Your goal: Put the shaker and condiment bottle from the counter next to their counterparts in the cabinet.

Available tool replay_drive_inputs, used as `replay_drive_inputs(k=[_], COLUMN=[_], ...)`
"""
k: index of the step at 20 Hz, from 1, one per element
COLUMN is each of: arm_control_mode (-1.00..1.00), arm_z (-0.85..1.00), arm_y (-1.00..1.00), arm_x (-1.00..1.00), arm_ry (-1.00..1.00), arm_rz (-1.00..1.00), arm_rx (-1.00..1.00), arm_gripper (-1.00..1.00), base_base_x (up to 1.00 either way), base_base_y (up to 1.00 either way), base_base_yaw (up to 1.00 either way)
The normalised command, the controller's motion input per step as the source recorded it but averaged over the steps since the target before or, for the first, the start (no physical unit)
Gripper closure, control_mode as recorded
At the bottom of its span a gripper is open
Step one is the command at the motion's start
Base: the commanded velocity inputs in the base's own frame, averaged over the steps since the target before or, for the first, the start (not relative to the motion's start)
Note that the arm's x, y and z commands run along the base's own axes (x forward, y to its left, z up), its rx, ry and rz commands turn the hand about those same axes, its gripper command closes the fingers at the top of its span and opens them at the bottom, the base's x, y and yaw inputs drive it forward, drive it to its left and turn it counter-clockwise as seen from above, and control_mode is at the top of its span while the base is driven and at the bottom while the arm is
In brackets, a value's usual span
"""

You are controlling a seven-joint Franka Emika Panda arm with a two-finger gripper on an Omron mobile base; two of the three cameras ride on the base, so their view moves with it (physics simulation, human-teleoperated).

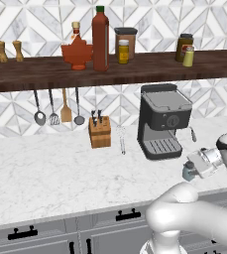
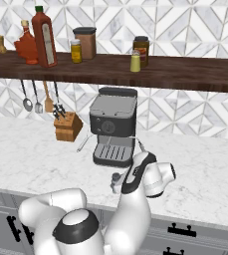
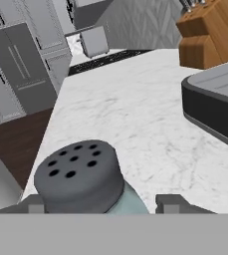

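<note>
The shaker [image 3: 80,177], pale blue-grey glass with a dark holed cap, stands on the counter [image 1: 45,173] near its front edge, in front of the coffee machine. My gripper [image 3: 100,205] reaches it sideways, and its fingertips [image 3: 171,203] flank the shaker [image 1: 188,171] closely, with a thin gap on one side. The condiment bottle [image 1: 100,39], dark red with a green cap, stands on the cabinet [image 1: 35,74] beside the maple-leaf bottle [image 1: 77,49]. The yellow-green shaker [image 1: 188,56] sits further right on that shelf.
A black coffee machine [image 1: 162,121] stands just behind the shaker. A wooden knife block [image 1: 99,133] and hanging utensils [image 1: 53,111] are to its left. Jars [image 1: 125,43] and two wooden mills [image 1: 10,50] share the shelf. Grey drawers [image 1: 120,218] run below the counter.
</note>
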Motion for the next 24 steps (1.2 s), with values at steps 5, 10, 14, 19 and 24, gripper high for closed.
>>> replay_drive_inputs(k=[5, 10, 14, 19, 24], arm_control_mode=[-1.0, -1.0, -1.0, -1.0, -1.0], arm_z=[0.17, 0.75, 0.87, 0.97, 0.88], arm_y=[0.0, -0.01, 0.0, 0.0, 0.0], arm_x=[0.0, -0.09, -0.01, -0.1, -0.2], arm_ry=[0.01, 0.0, -0.02, 0.0, 0.0], arm_rz=[0.0, 0.0, 0.0, -0.04, -0.06], arm_rx=[0.03, 0.14, 0.06, 0.0, 0.0], arm_gripper=[1.0, 1.0, 1.0, 1.0, 1.0], base_base_x=[0.0, 0.0, 0.0, 0.0, 0.0], base_base_y=[0.0, 0.0, 0.0, 0.0, 0.0], base_base_yaw=[0.0, 0.0, 0.0, 0.0, 0.0])
